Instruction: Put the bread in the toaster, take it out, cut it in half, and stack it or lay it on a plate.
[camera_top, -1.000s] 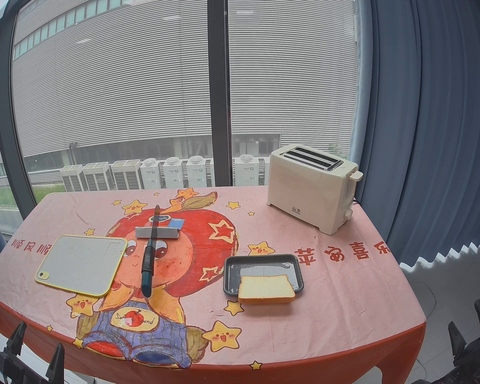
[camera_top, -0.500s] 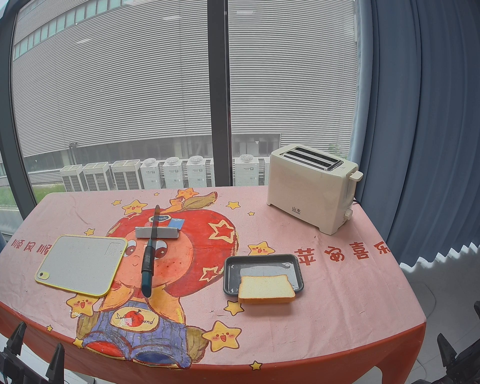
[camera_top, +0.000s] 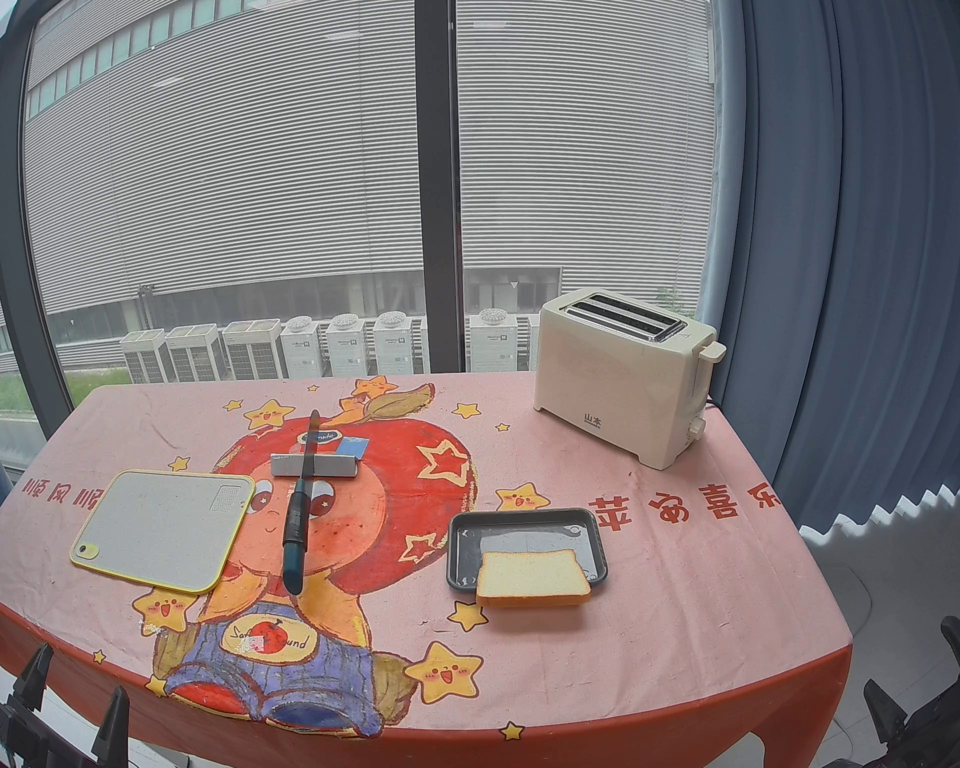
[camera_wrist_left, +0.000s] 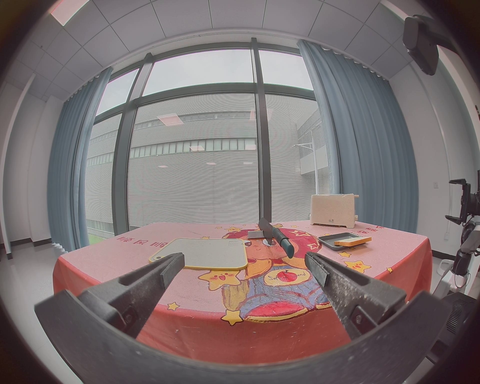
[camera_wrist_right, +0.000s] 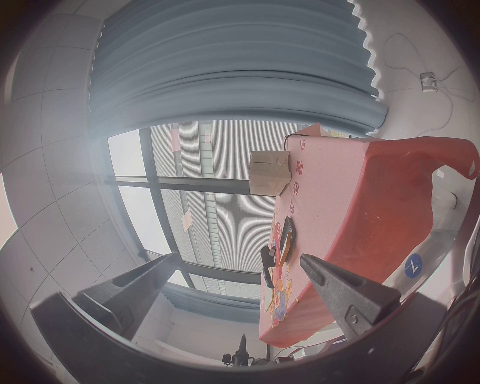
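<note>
On table (camera_top: 690, 600), pink printed cloth:
- Toaster (camera_top: 620, 375): cream, two slots, far right, near curtain (camera_top: 850, 250).
- Tray (camera_top: 520, 530): dark, shallow, right of centre, well apart from toaster.
- Bread (camera_top: 532, 577): one slice, flat, on tray's near side, overhanging near rim.
- Knife (camera_top: 297, 510): left of centre, dark blade propped across grey rest (camera_top: 314, 465), handle toward near edge.
- Board (camera_top: 160, 527): grey, yellow-rimmed, just left of knife.
- Left gripper (camera_wrist_left: 245, 260): off table's near left edge, jaws spread wide, holding nothing.
- Right gripper (camera_wrist_right: 239, 259): off near right corner, low, jaws spread wide, holding nothing.
</note>
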